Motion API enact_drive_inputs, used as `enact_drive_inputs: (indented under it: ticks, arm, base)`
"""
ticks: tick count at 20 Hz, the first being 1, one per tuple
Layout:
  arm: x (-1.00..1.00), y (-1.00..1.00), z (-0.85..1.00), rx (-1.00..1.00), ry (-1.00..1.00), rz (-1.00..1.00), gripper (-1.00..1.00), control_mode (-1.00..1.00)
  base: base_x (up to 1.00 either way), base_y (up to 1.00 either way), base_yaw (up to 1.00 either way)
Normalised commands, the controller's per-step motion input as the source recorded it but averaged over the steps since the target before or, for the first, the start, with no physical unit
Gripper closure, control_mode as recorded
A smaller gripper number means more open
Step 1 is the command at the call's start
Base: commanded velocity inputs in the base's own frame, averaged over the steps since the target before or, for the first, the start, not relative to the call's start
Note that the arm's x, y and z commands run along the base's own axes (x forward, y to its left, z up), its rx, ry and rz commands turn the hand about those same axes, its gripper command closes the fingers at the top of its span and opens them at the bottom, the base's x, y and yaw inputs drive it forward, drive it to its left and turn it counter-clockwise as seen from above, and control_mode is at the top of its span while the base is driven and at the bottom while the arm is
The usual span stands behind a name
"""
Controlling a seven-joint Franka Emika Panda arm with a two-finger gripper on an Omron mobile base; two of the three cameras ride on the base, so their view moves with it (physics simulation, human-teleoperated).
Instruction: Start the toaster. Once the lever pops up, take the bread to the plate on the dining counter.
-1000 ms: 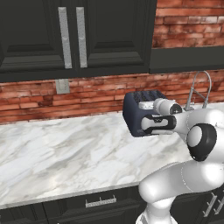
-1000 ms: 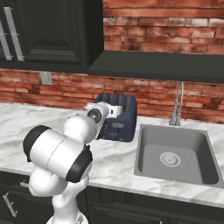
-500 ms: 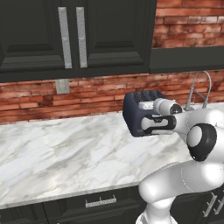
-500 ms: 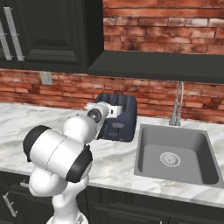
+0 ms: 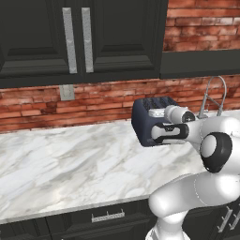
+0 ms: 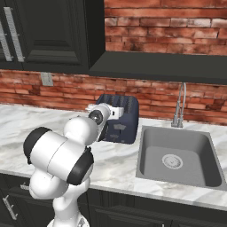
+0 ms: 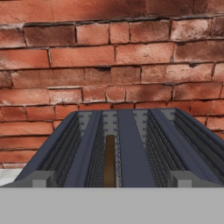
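Note:
The dark navy toaster (image 5: 146,123) stands on the marble worktop against the brick wall, left of the sink; it is also the toaster (image 6: 120,119) in the right base view. In the hand view I look along the toaster's slotted top (image 7: 131,144). The bread (image 7: 109,159), a thin dark-brown slice seen edge-on, sits down inside the second slot from the left. My gripper (image 7: 111,180) is open at the toaster's near edge, level with its top, its pale fingertips (image 7: 41,179) far apart and holding nothing. The plate and the dining counter are out of view.
A steel sink (image 6: 177,155) with a tall faucet (image 6: 179,106) lies right of the toaster. Black upper cabinets (image 5: 75,37) hang above, and a wall outlet (image 5: 66,92) sits in the brick. Marble worktop (image 5: 70,159) stretches left of the toaster.

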Motion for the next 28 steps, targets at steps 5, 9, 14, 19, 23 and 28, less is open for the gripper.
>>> enact_drive_inputs:
  ticks: [5,9,14,19,23,28]
  arm:
    - [0.00,0.00,0.00,0.00,0.00,0.00,-1.00,-1.00]
    - [0.00,0.00,0.00,0.00,0.00,0.00,-1.00,-1.00]
    - [0.00,0.00,0.00,0.00,0.00,0.00,-1.00,-1.00]
    - [0.00,0.00,0.00,0.00,0.00,0.00,-1.00,-1.00]
    - [0.00,0.00,0.00,0.00,0.00,0.00,-1.00,-1.00]
    - [0.00,0.00,0.00,0.00,0.00,0.00,-1.00,-1.00]
  base:
    - [0.00,0.00,0.00]
    - [0.00,0.00,0.00]
    - [0.00,0.00,0.00]
    - [0.00,0.00,0.00]
    - [0.00,0.00,0.00]
    - [0.00,0.00,0.00]
